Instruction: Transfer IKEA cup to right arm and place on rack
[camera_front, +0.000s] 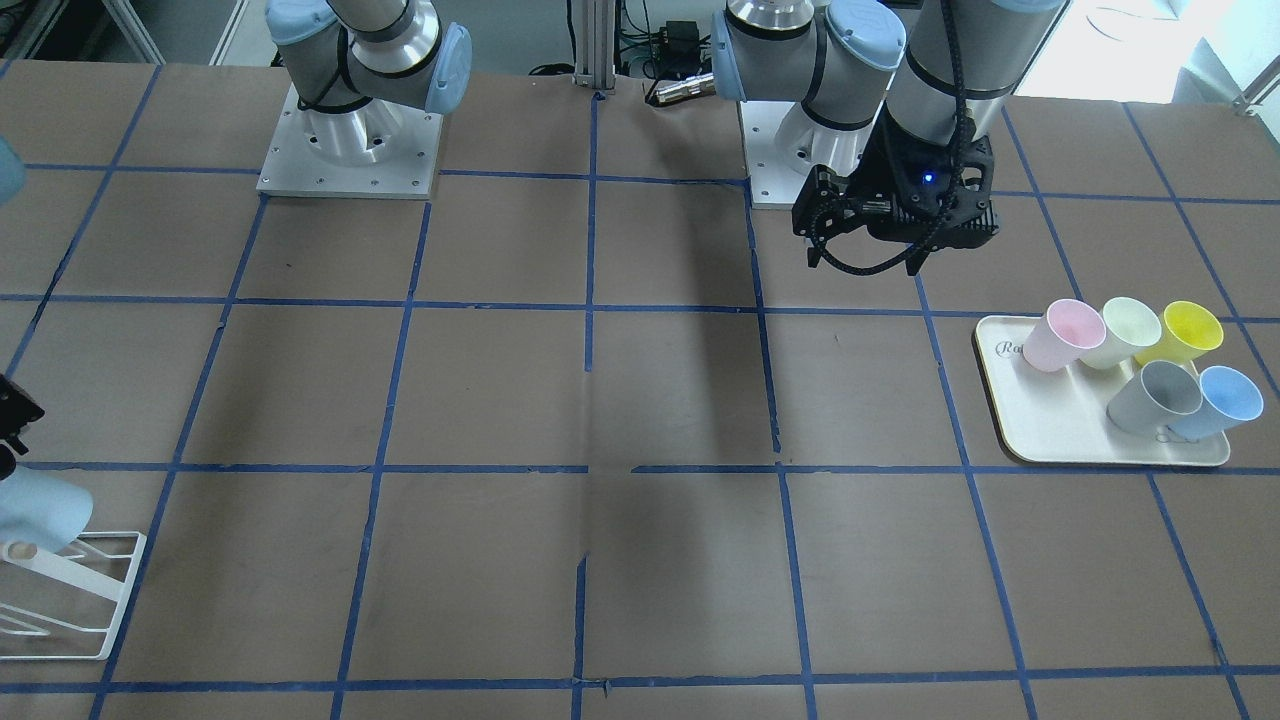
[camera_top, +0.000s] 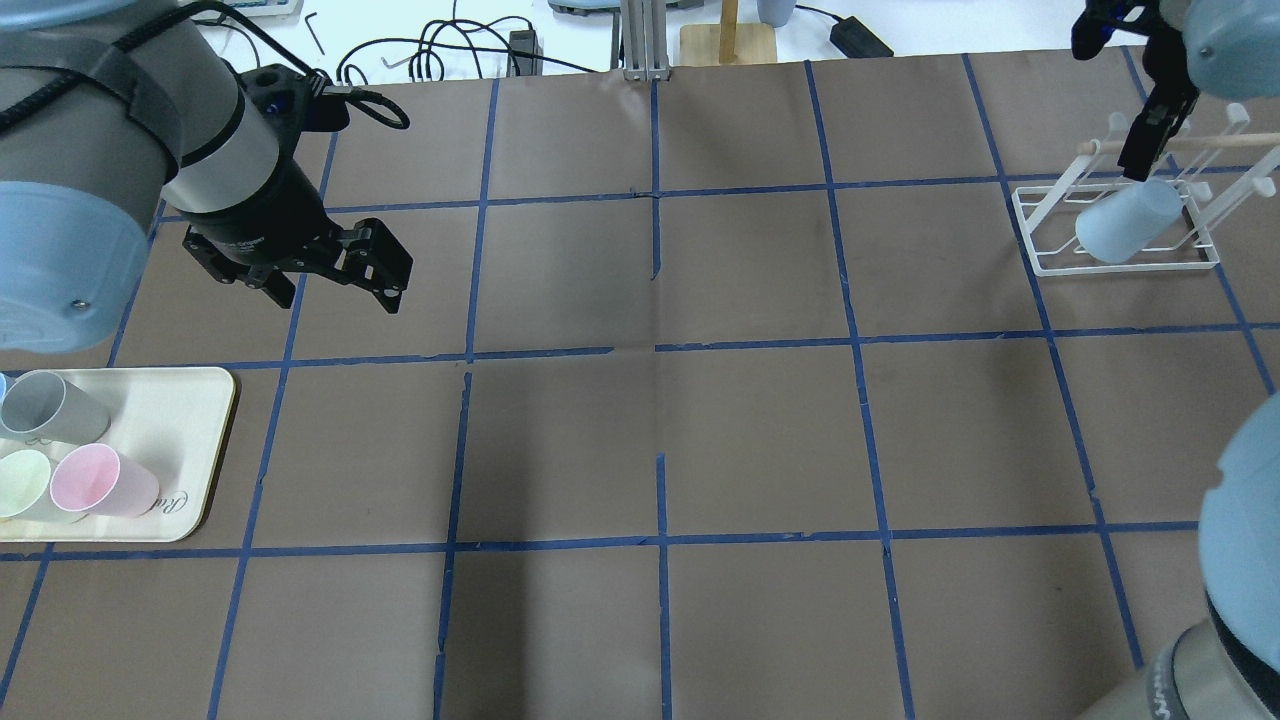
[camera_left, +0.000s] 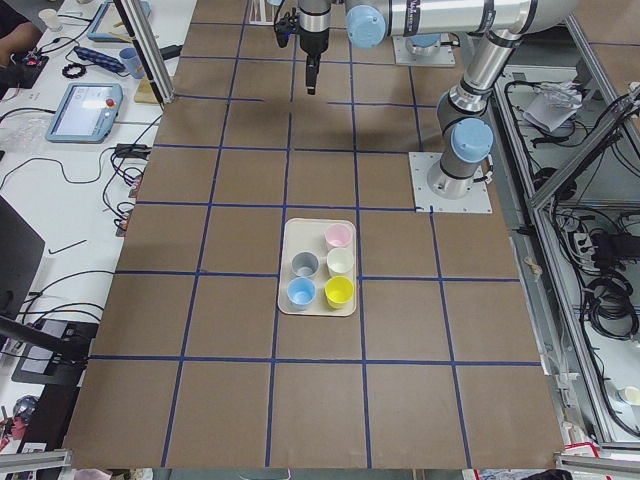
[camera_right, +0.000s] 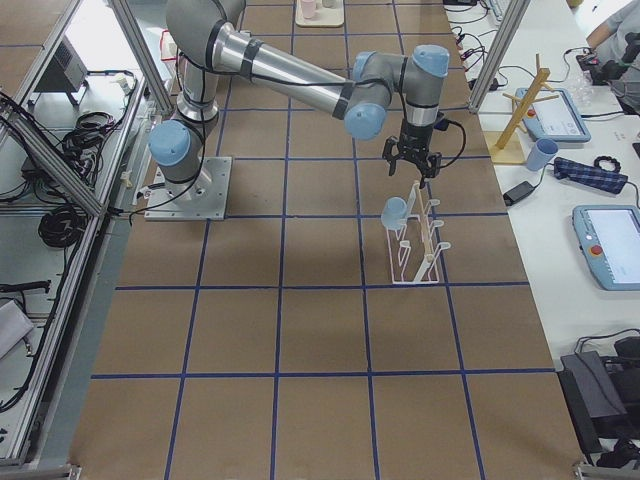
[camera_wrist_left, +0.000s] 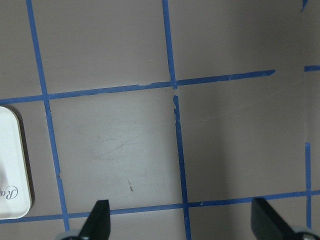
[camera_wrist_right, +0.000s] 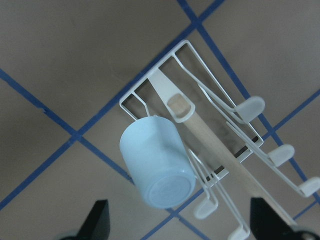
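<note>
The IKEA cup (camera_top: 1125, 222), pale sky-blue, hangs tilted and mouth-down on the white wire rack (camera_top: 1120, 268) at the table's far right. In the right wrist view the cup (camera_wrist_right: 157, 160) shows its base, beside the rack's wooden-tipped peg (camera_wrist_right: 180, 106). My right gripper (camera_top: 1150, 160) is open just above the cup and rack, with its fingers wide apart and not touching the cup. My left gripper (camera_top: 335, 290) is open and empty above bare table, near the tray. Its fingertips (camera_wrist_left: 100, 220) frame only the table surface.
A cream tray (camera_front: 1060, 430) on my left side holds pink, pale green, yellow, grey (camera_front: 1155, 395) and deeper blue (camera_front: 1220, 400) cups. Blue tape lines grid the brown table. Cables and a wooden stand (camera_top: 728, 40) lie beyond the far edge.
</note>
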